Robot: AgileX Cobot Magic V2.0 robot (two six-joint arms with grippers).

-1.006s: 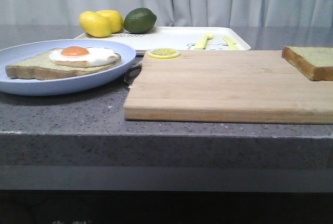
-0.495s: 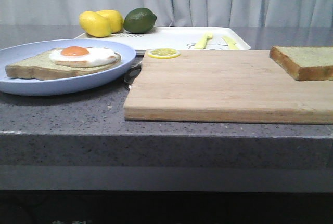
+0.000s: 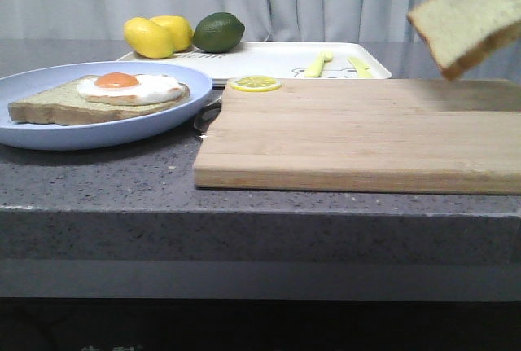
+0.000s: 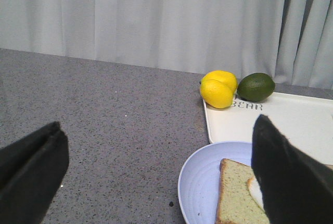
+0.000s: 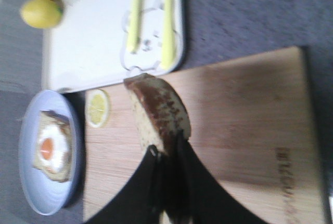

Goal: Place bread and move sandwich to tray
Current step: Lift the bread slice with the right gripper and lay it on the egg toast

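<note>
Already aloft, the bread (image 3: 468, 17) hung tilted over the cutting board (image 3: 358, 131), pinched at one edge by the right claw (image 5: 167, 154).

With so slim a hold, it looked liable to swing or slip before reaching the sandwich (image 3: 98, 98) on the bench (image 3: 106, 180); the left claw (image 4: 156, 174) gaped wide, empty, back from the plate and the tray (image 3: 277, 59).
</note>
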